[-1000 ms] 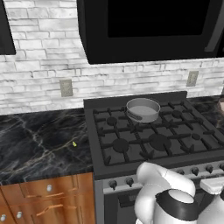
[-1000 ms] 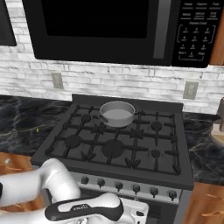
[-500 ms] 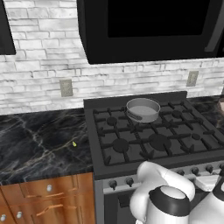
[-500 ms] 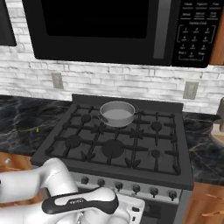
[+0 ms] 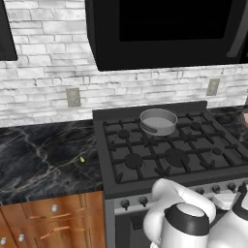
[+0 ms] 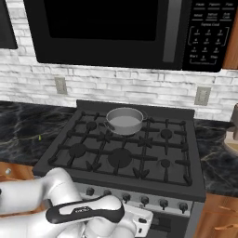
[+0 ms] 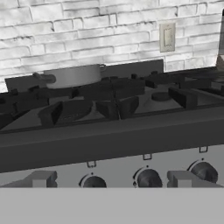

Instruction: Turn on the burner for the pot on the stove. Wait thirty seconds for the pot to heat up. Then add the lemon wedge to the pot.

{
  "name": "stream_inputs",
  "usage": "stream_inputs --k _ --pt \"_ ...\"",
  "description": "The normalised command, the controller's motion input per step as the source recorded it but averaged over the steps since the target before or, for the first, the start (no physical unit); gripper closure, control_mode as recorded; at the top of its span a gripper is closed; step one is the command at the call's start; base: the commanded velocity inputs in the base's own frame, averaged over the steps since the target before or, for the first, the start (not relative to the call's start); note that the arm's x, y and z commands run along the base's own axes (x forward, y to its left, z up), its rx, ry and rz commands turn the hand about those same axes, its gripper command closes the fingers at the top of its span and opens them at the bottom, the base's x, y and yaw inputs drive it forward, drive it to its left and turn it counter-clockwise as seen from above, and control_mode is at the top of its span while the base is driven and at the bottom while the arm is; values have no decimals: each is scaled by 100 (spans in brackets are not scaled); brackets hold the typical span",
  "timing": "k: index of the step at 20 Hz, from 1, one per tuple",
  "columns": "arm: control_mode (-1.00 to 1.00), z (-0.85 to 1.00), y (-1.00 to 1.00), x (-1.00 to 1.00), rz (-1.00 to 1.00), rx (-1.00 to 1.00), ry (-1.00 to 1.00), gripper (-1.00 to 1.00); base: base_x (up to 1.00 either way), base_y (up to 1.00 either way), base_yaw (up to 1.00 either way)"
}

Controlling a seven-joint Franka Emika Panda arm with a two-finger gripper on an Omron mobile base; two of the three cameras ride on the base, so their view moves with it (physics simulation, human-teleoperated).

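Note:
The grey pot [image 5: 158,121] [image 6: 124,121] stands on the back middle grate of the black stove [image 5: 193,167] [image 6: 195,183] and covers the burner beneath it. In the hand view the pot [image 7: 72,75] sits at the far left, beyond the grates. The tiny yellow-green lemon wedge [image 5: 82,159] [image 6: 39,137] lies on the dark counter to the left of the stove. My gripper [image 7: 113,181] is open and empty, low in front of the stove's knob row. It faces two dark knobs [image 7: 92,181] [image 7: 148,178] that show between its fingertips [image 7: 41,178].
A black microwave [image 6: 111,28] hangs over the stove. Wall outlets [image 5: 73,97] [image 6: 202,95] sit on the white brick backsplash. Black marble counter [image 5: 38,160] runs left of the stove above wooden drawers [image 5: 53,223]. A tan object [image 6: 232,137] stands on the right counter.
My arm has shifted slightly in front of the stove, with the hand a little higher. The jaws stay open. Pot and lemon wedge have not moved.

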Motion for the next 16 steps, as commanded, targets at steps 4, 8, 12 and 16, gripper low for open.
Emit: stream_inputs --k 4,8,12,16 --pt "-100 -22 -6 8 0 0 0 -100 0 0 0" --pt "-100 -20 -10 1 0 0 0 -100 0 0 0" --pt "-100 -1 -27 0 0 -1 0 -100 0 0 0" --pt "-100 -1 -27 1 0 0 0 -100 0 0 0"
